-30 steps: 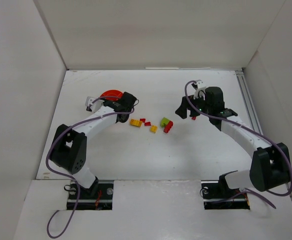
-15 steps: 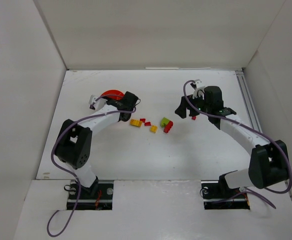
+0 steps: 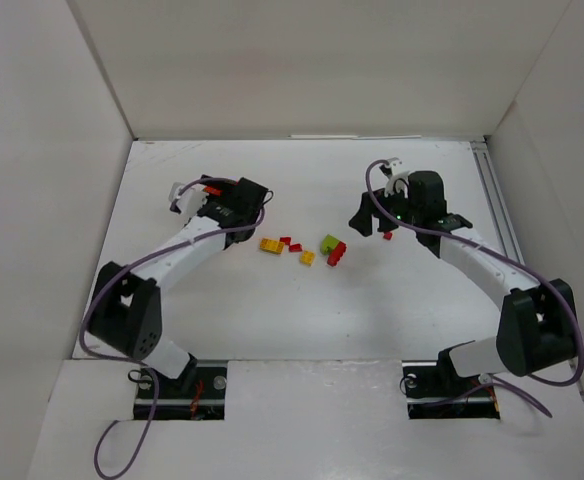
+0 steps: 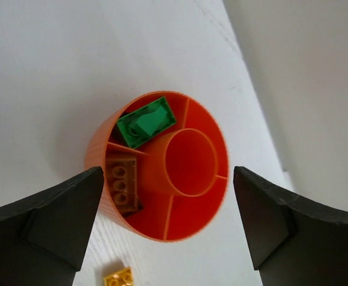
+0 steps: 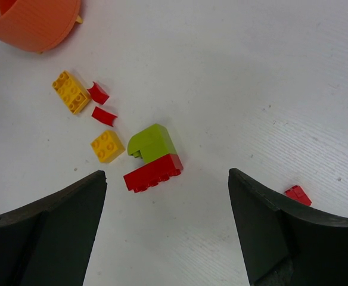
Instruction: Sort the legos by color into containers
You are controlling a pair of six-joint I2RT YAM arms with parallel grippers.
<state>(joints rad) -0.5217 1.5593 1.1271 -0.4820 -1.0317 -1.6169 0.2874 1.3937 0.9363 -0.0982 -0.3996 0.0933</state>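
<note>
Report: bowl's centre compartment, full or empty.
Empty: centre compartment shows bare floor; green brick and brown brick lie in outer sections.

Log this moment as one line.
left hand: open above bowl | bowl: green brick, brown brick, separate compartments | right hand: open above lime brick, red brick, yellow bricks

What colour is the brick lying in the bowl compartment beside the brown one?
Dark green. The green brick shows best in the left wrist view.

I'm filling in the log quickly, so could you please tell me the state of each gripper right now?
Left gripper: open, holding nothing.
Right gripper: open, holding nothing.
</note>
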